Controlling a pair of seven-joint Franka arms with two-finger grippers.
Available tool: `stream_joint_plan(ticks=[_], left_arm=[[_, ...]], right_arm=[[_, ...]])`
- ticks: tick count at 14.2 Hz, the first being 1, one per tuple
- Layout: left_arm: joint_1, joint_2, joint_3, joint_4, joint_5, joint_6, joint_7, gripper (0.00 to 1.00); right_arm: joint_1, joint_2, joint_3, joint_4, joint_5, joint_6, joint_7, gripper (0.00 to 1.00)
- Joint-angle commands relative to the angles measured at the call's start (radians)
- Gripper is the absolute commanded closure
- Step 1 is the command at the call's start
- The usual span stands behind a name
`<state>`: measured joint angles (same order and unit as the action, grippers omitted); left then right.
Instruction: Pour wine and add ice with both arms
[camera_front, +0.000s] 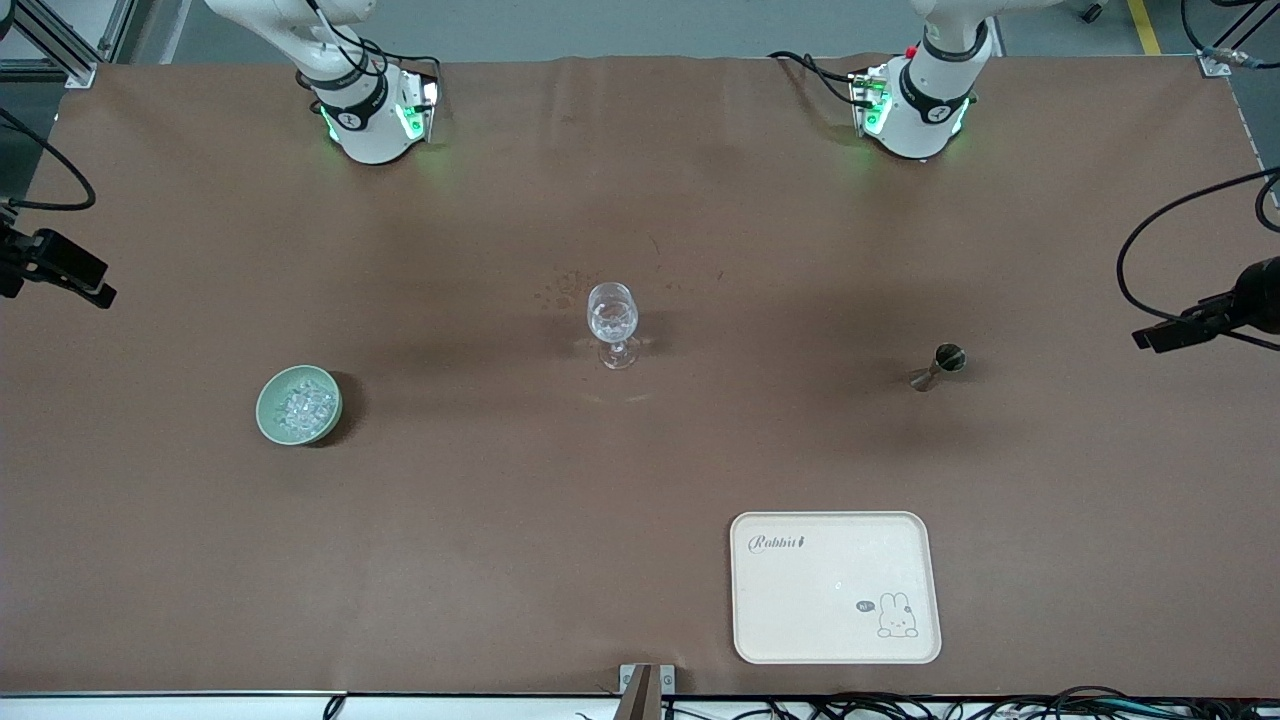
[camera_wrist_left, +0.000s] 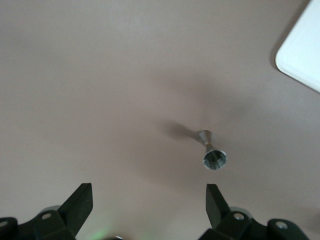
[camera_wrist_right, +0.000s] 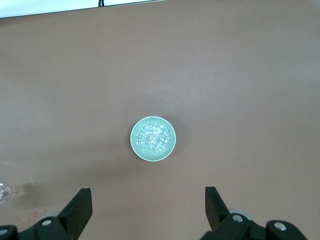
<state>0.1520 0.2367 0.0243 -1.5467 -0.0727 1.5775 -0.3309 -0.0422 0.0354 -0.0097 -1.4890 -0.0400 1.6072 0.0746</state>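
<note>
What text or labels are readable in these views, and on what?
"Rabbit": cursive grey script in a corner of the cream rectangular plastic tray, beside a small mark.
Small dark speech bubble next to the rabbit drawing on that tray: too small to read.
Round black logos on the white arm bases: not legible.
Nothing readable on the green ceramic bowl of ice, the clear wine glass or the metal jigger.

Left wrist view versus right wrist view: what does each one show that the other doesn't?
Only the left wrist view shows the metal jigger and a corner of the white tray, with the open left pincer high over the table. Only the right wrist view shows the green bowl holding the ice, an edge of the wine glass, and the open right pincer. Both show the brown tabletop.
</note>
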Motion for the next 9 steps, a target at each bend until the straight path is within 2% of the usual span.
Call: stream_joint_plan(ticks=[1, 2, 5, 9], left_arm=[[0.087, 0.111, -0.006, 0.022, -0.155, -0.02, -0.103, 0.0], [0.119, 0.148, -0.006, 0.022, -0.23, -0.022, -0.109, 0.0], [0.146, 0.271, -0.006, 0.019, -0.318, -0.024, -0.12, 0.0], [0.21, 0.424, -0.007, -0.016, -0.513, -0.028, -0.105, 0.02]], right_arm=[[-0.025, -0.019, -0.004, -0.022, -0.008, -0.018, 0.004, 0.0], [-0.039, -0.02, -0.003, -0.02, -0.008, -0.048, 0.011, 0.0], [-0.065, -0.019, -0.004, -0.013, -0.009, -0.023, 0.008, 0.0], [-0.099, -0.019, -0.003, -0.011, 0.0, 0.008, -0.006, 0.0]])
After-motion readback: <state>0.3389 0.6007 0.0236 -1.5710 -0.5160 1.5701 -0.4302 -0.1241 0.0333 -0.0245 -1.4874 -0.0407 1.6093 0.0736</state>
